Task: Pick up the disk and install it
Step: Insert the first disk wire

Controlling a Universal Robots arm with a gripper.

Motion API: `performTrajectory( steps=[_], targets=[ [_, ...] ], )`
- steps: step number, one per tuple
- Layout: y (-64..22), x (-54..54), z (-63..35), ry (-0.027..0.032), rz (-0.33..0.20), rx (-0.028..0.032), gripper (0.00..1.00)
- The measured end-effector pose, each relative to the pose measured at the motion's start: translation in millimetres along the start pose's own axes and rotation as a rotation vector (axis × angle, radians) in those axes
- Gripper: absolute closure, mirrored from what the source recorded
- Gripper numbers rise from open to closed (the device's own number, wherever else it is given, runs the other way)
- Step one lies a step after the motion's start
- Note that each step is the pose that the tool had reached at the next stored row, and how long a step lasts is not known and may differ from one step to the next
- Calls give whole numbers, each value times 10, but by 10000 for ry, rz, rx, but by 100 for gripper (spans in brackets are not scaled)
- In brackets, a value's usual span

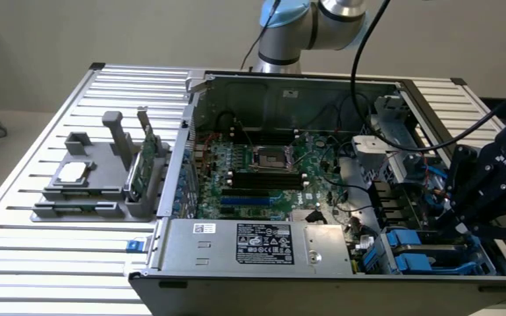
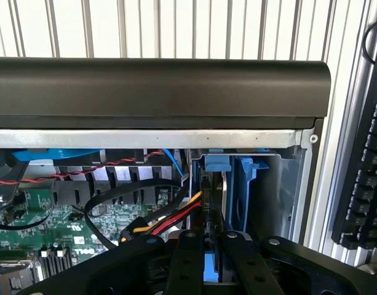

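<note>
Table [image 1: 51, 263] of ribbed metal slats carries everything you see here. Computer case [image 1: 244, 286], lid off, lies open on it, with the green motherboard [image 1: 262, 178] across its floor and the labelled power supply [image 1: 257, 245] along the near wall. Grey holder [image 1: 95, 178] stands beside the case on the exterior view's left, with a small silver chip [image 1: 71, 172] and an upright green card [image 1: 150, 155] in it. Your gripper [image 2: 211, 261] hangs over the blue drive bay [image 1: 416, 253] at the case's corner on the exterior view's right. Disk [image 2: 211, 215] stands on edge between the blue rails, pinched by the nearly closed jaws. Keyboard [image 2: 366, 166] lies just outside the case.
</note>
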State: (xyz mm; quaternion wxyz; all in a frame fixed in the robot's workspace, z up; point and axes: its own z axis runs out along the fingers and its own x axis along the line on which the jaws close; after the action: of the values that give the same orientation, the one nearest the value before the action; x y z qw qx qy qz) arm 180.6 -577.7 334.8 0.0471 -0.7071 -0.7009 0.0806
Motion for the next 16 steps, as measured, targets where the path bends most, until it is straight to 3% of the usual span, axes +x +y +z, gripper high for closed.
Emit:
performTrajectory(
  steps=[10, 16],
  targets=[
    [12, -11, 5, 19, -69, -3, 84],
    [16, -38, 26, 78, -106, -5, 84]
  ],
)
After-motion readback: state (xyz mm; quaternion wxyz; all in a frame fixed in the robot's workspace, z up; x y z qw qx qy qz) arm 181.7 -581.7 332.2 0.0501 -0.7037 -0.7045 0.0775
